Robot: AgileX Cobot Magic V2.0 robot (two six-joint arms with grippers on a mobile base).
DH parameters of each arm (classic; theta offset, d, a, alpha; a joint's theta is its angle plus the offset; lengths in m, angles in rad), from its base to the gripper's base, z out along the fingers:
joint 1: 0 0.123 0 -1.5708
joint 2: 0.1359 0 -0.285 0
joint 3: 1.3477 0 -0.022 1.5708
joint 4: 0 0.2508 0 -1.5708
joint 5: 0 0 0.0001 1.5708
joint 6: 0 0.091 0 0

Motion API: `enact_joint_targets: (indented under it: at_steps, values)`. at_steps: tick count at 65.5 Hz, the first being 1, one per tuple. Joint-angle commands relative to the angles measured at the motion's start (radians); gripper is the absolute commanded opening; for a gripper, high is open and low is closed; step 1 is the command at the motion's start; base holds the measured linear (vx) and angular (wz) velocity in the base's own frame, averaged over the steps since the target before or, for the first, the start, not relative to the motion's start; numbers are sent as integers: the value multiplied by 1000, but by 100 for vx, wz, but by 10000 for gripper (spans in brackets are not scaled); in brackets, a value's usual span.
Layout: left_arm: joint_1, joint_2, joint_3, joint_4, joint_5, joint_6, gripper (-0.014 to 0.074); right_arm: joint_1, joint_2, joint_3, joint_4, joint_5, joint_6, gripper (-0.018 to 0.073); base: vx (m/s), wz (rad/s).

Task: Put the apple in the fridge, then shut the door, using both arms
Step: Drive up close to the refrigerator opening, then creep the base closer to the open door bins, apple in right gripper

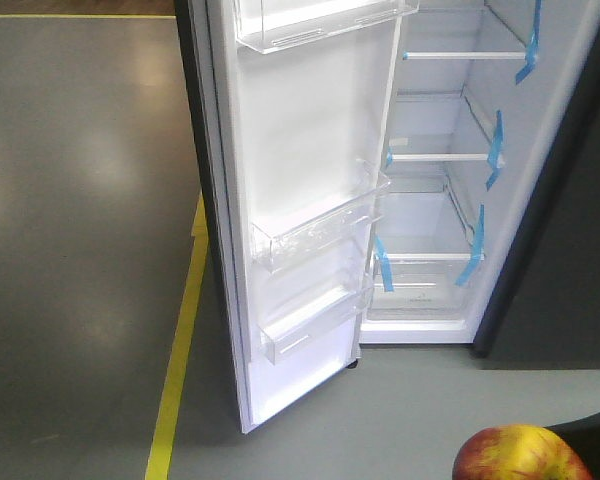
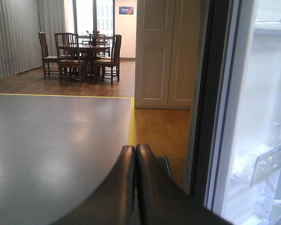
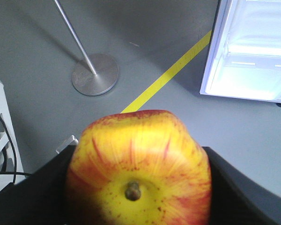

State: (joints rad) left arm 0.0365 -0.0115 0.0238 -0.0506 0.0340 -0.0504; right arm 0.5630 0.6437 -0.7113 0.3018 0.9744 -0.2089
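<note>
The red and yellow apple [image 3: 138,168] fills the lower right wrist view, stem dimple facing the camera, clamped between the black fingers [image 3: 234,187] of my right gripper [image 3: 138,183]. The same apple [image 1: 520,455] peeks in at the bottom right of the front view. The fridge [image 1: 430,200] stands open ahead, with white lining, clear shelves and blue tape strips. Its door [image 1: 300,200] is swung wide to the left, clear bins on the white inner face. My left gripper [image 2: 135,150] is shut on nothing, just left of the door [image 2: 253,117] edge.
A yellow floor line [image 1: 180,360] runs along the grey floor left of the door. A round metal stand base [image 3: 94,74] with a pole sits on the floor. Far off are a wooden table with chairs [image 2: 82,56] and cream cabinet doors [image 2: 164,51].
</note>
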Motion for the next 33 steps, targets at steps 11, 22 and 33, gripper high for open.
enact_joint_targets:
  at_steps: [11,22,33]
  values:
    - [3,-16,30,-1,-74,-7,-6,-2,-1,-27,18,-57,-8,67,8,2]
    - [3,-16,30,-1,-74,-7,-6,-2,-1,-27,18,-57,-8,67,7,2]
    - [3,-16,30,-1,-74,-7,-6,-2,-1,-27,18,-57,-8,67,7,1]
